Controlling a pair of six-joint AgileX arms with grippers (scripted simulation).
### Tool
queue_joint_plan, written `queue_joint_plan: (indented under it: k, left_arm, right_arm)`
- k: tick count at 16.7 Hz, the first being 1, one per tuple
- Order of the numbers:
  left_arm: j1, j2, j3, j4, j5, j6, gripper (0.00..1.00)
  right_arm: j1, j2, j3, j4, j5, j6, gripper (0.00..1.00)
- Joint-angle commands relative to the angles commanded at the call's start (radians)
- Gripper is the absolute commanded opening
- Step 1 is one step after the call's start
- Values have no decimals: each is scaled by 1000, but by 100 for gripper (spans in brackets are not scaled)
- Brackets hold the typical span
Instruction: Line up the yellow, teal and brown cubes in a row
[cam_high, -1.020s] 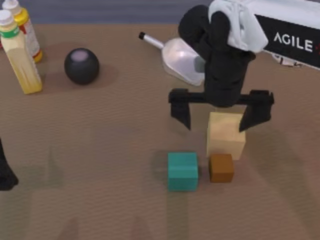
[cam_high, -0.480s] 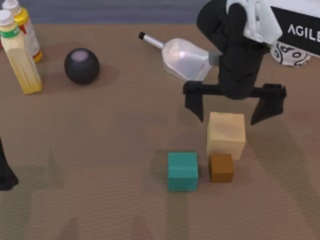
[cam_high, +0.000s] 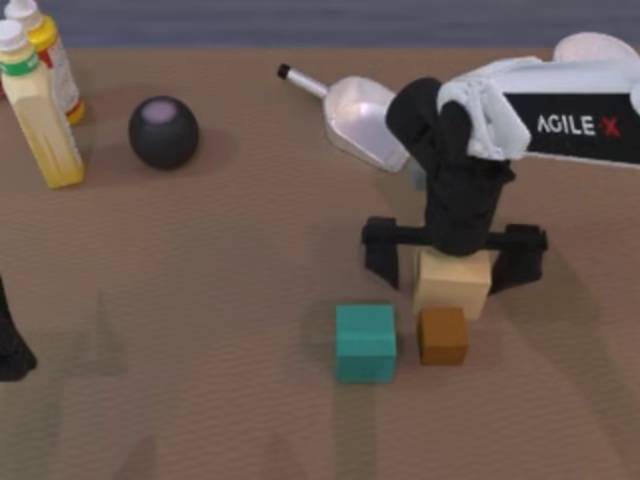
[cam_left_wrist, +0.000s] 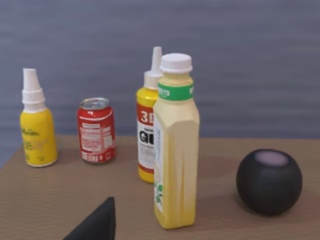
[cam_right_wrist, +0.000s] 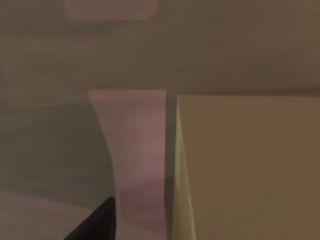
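The pale yellow cube (cam_high: 455, 288) stands right of the table's middle. The small brown cube (cam_high: 443, 336) sits just in front of it, and the teal cube (cam_high: 365, 343) lies left of the brown one. My right gripper (cam_high: 453, 255) is low over the yellow cube and open, one finger on each side and clear of its faces. In the right wrist view the yellow cube (cam_right_wrist: 250, 170) fills the near right, beside one dark fingertip (cam_right_wrist: 100, 222). My left gripper (cam_high: 10, 352) is parked at the left edge, open, and one of its fingertips (cam_left_wrist: 97, 225) shows.
Two yellow squeeze bottles (cam_high: 40, 110) (cam_high: 48, 45) stand at the back left beside a black ball (cam_high: 163, 131). A grey scoop (cam_high: 362, 115) lies behind the right arm. A red can (cam_left_wrist: 96, 130) and a third bottle (cam_left_wrist: 37, 132) show in the left wrist view.
My right gripper has come down and forward, from above and behind the yellow cube to straddling it. The three cubes and the left arm have not moved.
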Motion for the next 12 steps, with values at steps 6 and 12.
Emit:
queue_joint_plan:
  k: [6,12]
  left_arm:
    - [0,0,0,0,0,0,100]
    - [0,0,0,0,0,0,100]
  right_arm:
    - [0,4,-5,7,0,0,85]
    - [0,4,-5,7,0,0,40]
